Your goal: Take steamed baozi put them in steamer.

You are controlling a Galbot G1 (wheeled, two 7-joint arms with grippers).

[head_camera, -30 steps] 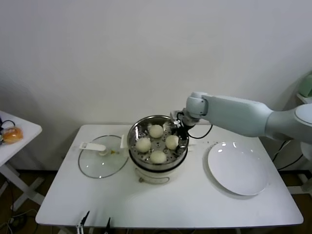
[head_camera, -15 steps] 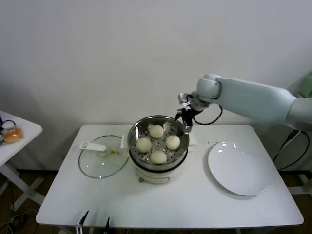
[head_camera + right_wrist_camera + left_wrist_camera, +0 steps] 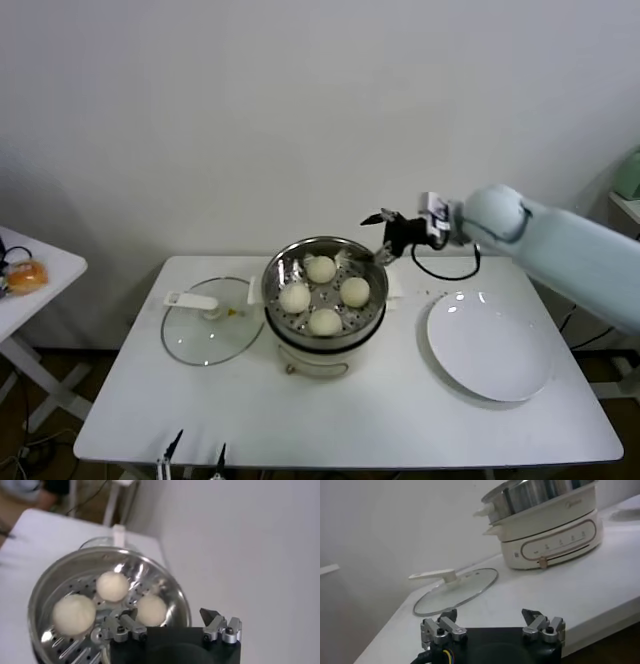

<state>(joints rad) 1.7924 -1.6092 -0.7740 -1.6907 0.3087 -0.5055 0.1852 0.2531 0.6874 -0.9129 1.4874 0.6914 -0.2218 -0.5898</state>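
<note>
Risen from the steamer's (image 3: 322,288) far right rim, the right gripper (image 3: 378,220) now hangs above it, fingers spread and empty. All four baozi (image 3: 324,294) sit inside. Keep retreating up and right. Left gripper (image 3: 492,625), spread, idles off the near edge.

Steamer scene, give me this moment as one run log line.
right claw: open, empty, above steamer's far rim | baozi: four in steamer | plate: bare | left claw: open, idle, low by table edge
</note>
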